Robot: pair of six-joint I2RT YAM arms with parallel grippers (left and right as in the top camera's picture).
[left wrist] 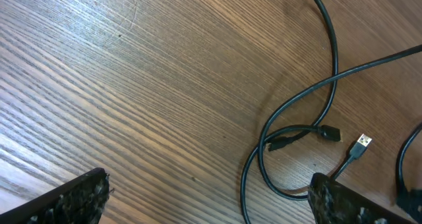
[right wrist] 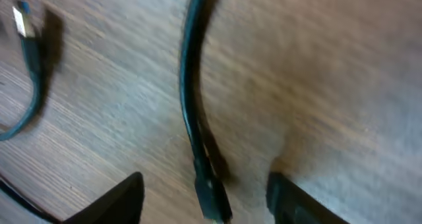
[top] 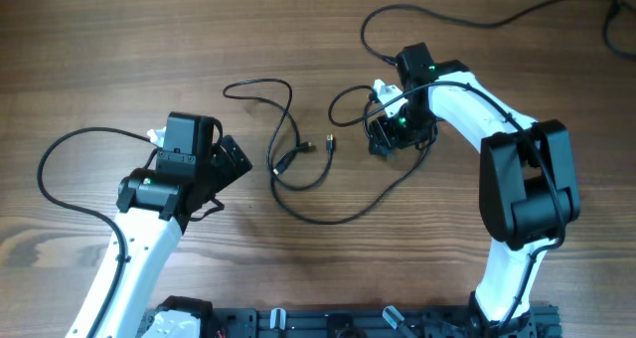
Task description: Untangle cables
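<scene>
The cables [top: 283, 162] are lying looped over one another mid-tabletop [top: 119, 40], between the two arms. One strand is running straight out between the fingers of the right end effector [right wrist: 208, 199], which is closing, gripping nothing yet. The left end effector [left wrist: 204, 209] is gaping wide just beside the loops, so the right arm is sitting nearer.
</scene>
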